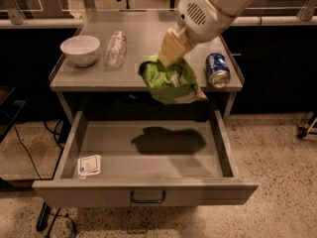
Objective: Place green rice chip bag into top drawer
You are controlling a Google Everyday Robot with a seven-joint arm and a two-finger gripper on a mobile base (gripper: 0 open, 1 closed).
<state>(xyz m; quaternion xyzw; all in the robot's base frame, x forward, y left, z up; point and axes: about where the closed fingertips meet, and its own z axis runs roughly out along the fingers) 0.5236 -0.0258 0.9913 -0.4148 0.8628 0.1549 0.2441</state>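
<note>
My gripper comes down from the upper right and is shut on the top of the green rice chip bag. The crinkly bright-green bag hangs in the air over the table's front edge, above the back of the open top drawer. The drawer is a wide shallow grey metal tray pulled fully out, with a dark bar handle on its front and a small white card in its front left corner. The bag's shadow falls on the drawer floor.
On the grey table stand a white bowl at the left, a clear plastic bottle lying beside it, and a blue soda can lying at the right. Speckled floor surrounds the unit; cables lie at the lower left.
</note>
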